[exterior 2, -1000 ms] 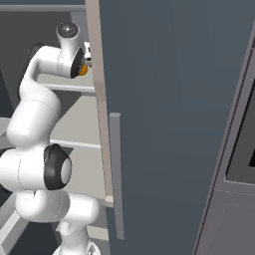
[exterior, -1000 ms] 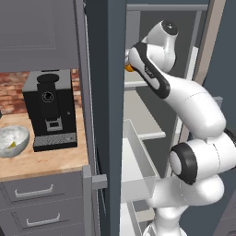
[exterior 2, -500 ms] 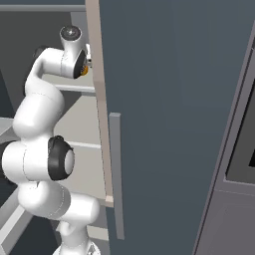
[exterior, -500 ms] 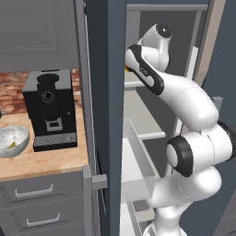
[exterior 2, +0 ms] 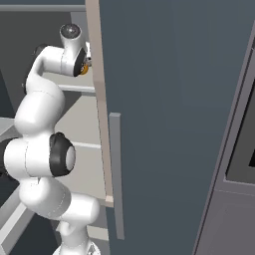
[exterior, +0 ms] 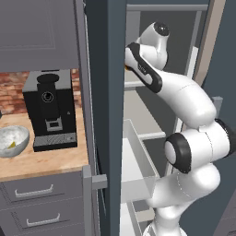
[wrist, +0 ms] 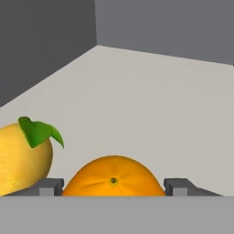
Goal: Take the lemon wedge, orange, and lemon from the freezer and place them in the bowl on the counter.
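Pale grey shelf panel runs away from the fingers in the hand view, meeting dark grey walls of the freezer (exterior: 108, 92) at the back and on one side. The orange (wrist: 113, 178) sits squarely between the two finger tips, with no gap left at either side; the gripper (wrist: 113, 188) is closed on it and the pads touch the fruit. Just outside one finger (wrist: 50, 186) lies the lemon (wrist: 20, 157), with a green leaf on its top, near the orange but apart from it. Beyond both fruits the shelf is bare all the way to the back corner.

In the left base view the arm reaches up into the upper compartment, with a white drawer (exterior: 136, 166) pulled out below it. Well off to the side, past the freezer's door edge, the light wood counter (exterior: 44, 159) carries a black coffee machine (exterior: 50, 110) and the bowl (exterior: 11, 140), which holds a small yellow piece, likely the lemon wedge (exterior: 11, 144).

Against the pictures of a second ago, the forearm has pushed deeper and higher into the shelf space and the elbow has rolled toward the door; the counter things lie as before.

In the right base view a bit of orange shows by the wrist, close against the tan inner edge of the door (exterior 2: 97, 99).
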